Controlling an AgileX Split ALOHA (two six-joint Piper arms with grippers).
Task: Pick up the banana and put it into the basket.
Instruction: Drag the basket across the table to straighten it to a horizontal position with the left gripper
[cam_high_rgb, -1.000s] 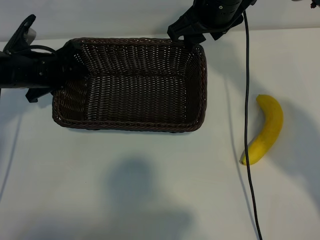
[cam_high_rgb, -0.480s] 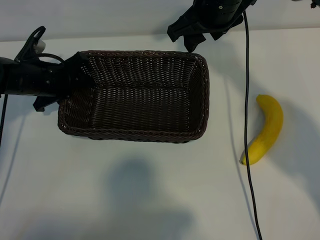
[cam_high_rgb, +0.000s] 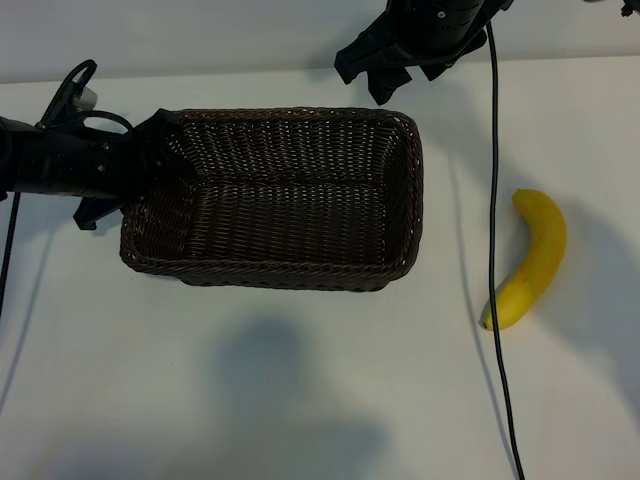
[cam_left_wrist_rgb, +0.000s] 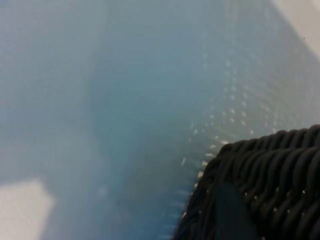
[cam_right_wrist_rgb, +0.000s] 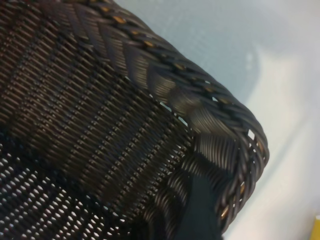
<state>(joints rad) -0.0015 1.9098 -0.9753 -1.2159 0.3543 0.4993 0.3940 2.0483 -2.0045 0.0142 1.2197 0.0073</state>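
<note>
White table (cam_high_rgb: 300, 400) lying under everything, left gripper (cam_high_rgb: 150, 165) clamping the basket (cam_high_rgb: 280, 195) at its left end, right gripper (cam_high_rgb: 385, 75) hanging apart-jawed by its far right corner, banana (cam_high_rgb: 530, 260) lying well right.

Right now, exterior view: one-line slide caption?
Left gripper grips the empty basket's left rim; banana lies apart on the table.

No readable txt, labels, brands, nos. or signs anywhere, in any view.
</note>
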